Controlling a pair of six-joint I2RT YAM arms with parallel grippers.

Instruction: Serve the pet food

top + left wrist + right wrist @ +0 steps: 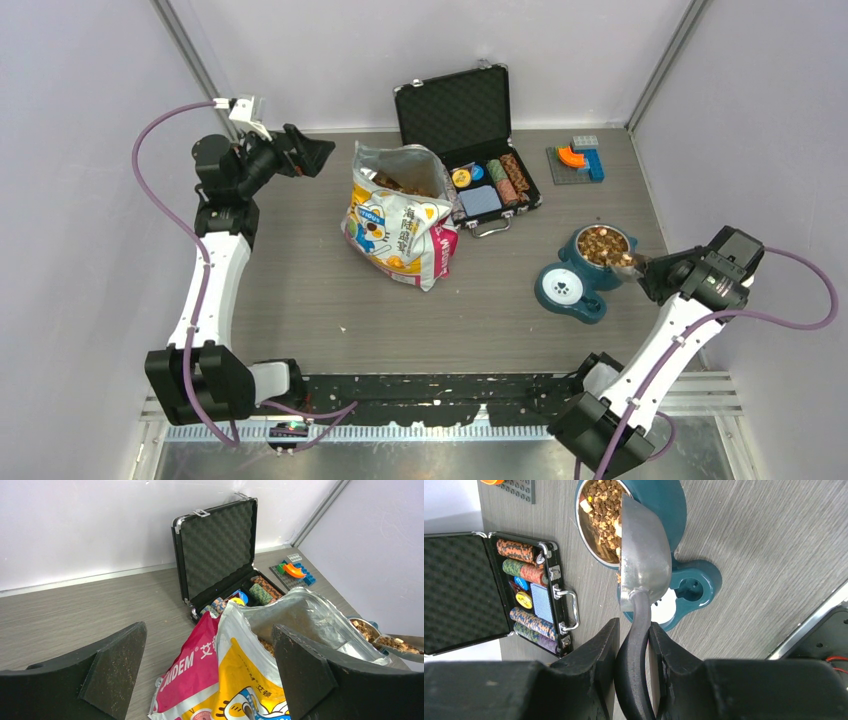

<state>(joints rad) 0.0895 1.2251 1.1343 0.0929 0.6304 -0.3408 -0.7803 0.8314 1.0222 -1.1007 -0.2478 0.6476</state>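
- right gripper (633, 627): jaws narrow, clamped on the black handle of a silver metal scoop (644, 555), which is tipped over the bowl.
- brown and tan dry kibble (601, 507): heaped in a steel bowl (583, 530) set in a teal plastic pet feeder (676, 515), at 4 o'clock from the bag.
- left gripper (207, 637): jaws wide, holding nothing, raised at 10 o'clock from the white, yellow and pink cartoon-cat bag (400, 235).
- bag mouth open; the brown bits inside are probably more kibble.
- black foam-lined case (455, 115) stands open at 1 o'clock from the bag.
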